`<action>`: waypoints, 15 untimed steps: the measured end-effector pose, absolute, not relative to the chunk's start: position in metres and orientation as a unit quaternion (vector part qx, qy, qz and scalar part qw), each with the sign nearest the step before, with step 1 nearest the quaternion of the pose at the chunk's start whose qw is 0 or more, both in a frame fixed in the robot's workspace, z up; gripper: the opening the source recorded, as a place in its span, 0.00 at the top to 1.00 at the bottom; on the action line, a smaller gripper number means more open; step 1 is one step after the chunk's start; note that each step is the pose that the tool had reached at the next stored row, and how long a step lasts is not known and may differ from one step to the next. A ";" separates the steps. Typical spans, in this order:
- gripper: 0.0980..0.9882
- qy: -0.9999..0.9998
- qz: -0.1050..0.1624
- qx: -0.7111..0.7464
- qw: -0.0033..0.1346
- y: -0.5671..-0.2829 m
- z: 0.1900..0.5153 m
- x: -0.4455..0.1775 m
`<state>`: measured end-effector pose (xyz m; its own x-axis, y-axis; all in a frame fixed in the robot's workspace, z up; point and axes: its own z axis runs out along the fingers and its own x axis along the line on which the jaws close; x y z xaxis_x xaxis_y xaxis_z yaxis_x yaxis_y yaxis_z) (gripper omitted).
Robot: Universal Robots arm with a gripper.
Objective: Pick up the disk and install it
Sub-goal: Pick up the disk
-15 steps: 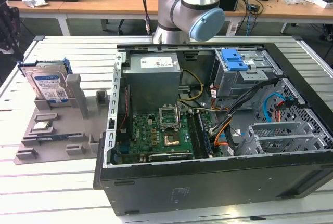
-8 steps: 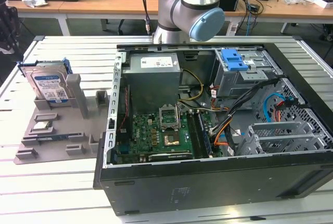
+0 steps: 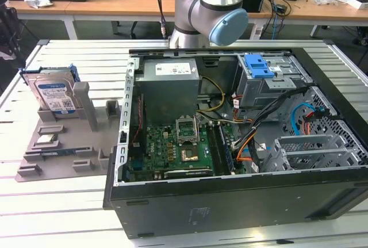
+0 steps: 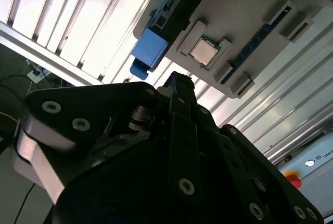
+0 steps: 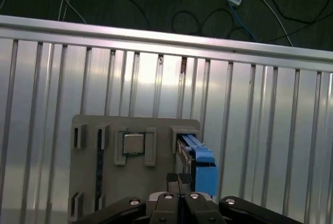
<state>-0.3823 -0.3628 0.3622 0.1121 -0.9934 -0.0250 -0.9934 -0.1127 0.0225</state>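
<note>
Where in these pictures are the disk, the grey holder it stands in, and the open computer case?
disk [image 3: 54, 95]: exterior view, on its labelled face.
grey holder [image 3: 57, 164]: exterior view, on its bare base.
computer case [image 3: 230, 202]: exterior view, on its dark near side wall.

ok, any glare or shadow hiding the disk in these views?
Exterior view: the disk is evenly lit in its grey holder, with no glare on it. First wrist view: bright glare runs along the table slats, but the disk's blue edge is distinct against them. Second wrist view: the slats wash out to white, and the dark gripper is in shadow.
</note>
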 end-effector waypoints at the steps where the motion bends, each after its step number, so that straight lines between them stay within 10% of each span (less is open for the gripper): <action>1: 0.99 -0.662 -0.017 0.749 0.000 -0.363 0.362 -0.382; 15: 0.99 -0.609 -0.017 0.793 0.001 -0.363 0.362 -0.382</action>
<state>-0.3823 -0.3628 0.3622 0.2586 -0.9657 -0.0250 -0.9656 -0.2592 0.0224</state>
